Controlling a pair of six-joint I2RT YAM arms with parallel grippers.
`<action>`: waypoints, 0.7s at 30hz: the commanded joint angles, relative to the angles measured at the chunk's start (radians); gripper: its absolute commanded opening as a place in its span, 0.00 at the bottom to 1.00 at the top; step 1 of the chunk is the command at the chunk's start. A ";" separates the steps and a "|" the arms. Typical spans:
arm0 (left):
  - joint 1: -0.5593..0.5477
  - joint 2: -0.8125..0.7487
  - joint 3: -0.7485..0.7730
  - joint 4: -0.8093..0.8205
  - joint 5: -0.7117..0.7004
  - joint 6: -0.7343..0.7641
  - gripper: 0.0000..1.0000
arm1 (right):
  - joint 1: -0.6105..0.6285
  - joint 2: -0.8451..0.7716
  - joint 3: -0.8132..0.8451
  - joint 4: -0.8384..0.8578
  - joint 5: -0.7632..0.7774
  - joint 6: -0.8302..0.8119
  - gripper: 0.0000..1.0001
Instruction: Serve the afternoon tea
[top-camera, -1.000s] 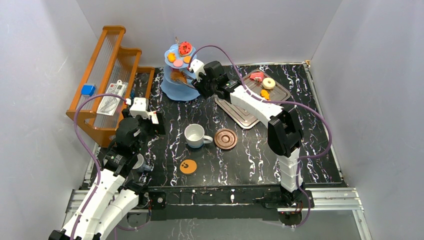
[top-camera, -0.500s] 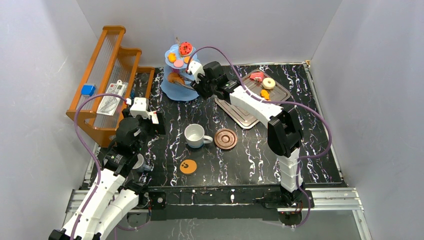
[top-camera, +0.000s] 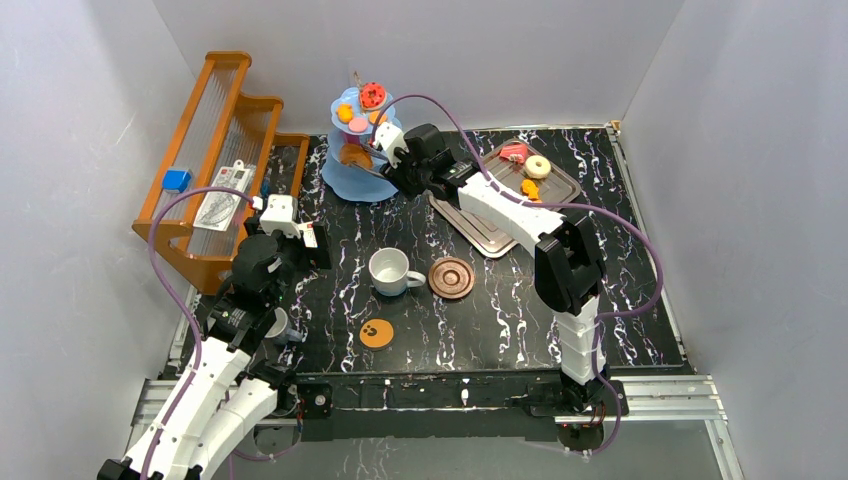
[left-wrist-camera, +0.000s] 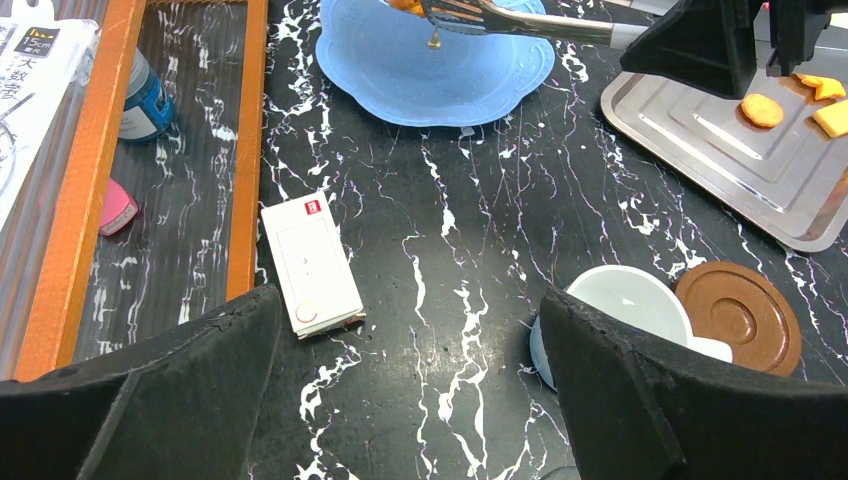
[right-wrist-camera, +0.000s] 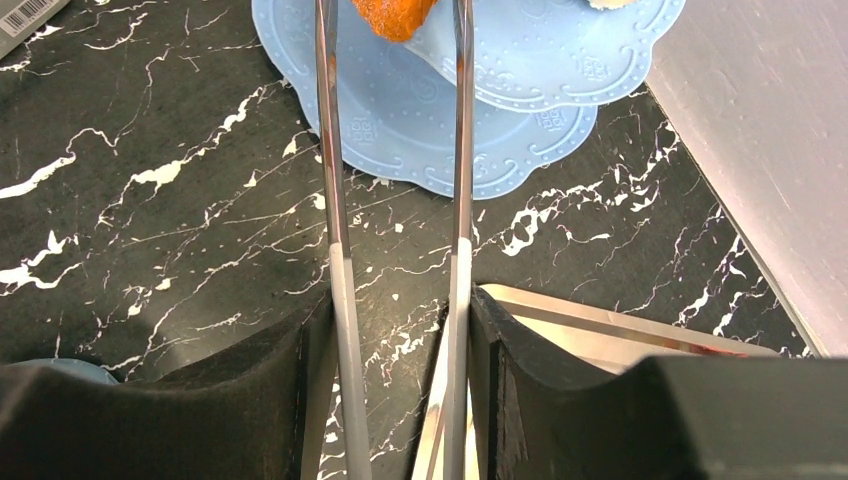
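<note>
— Where was the right claw (right-wrist-camera: 400, 400)?

— Reached out to the light-blue three-tier stand (top-camera: 355, 175) at the back of the worktop (top-camera: 500, 320), and closed around the handles of a pair of metal tongs (right-wrist-camera: 330, 200). The two tong arms ran forward side by side over the stand's bottom plate.

— And the tongs carried something?

— An orange pastry (right-wrist-camera: 393, 15) sat between their tips, over a scalloped upper tier. Whether it touched the tier could not be told.

— What lay on the top tier?

— A red pastry (top-camera: 372, 95), with an orange piece (top-camera: 344, 113) and a pink one (top-camera: 358, 124) beside it.

— The left claw (left-wrist-camera: 415, 370)?

— Spread wide and holding nothing, above the worktop near a small white box (left-wrist-camera: 310, 265) and beside the orange wooden rack (top-camera: 215, 150).

— The rest of the tea?

— The white mug (top-camera: 388, 270) stood on the bare worktop just left of its brown ridged saucer (top-camera: 451, 277). The paw-print coaster (top-camera: 376, 333) lay nearer the arms, and the grey cup (top-camera: 278, 325) was half hidden by the left arm. A white donut (top-camera: 538, 166) lay on the silver tray (top-camera: 490, 230).
</note>
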 joint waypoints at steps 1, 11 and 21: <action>-0.005 -0.003 0.025 0.009 -0.020 0.005 0.98 | 0.003 -0.055 0.047 0.052 0.038 -0.020 0.54; -0.005 -0.002 0.026 0.009 -0.019 0.005 0.98 | 0.002 -0.073 0.036 0.063 0.040 -0.016 0.54; -0.005 0.003 0.025 0.010 -0.019 0.005 0.98 | 0.002 -0.104 0.018 0.083 0.055 -0.010 0.56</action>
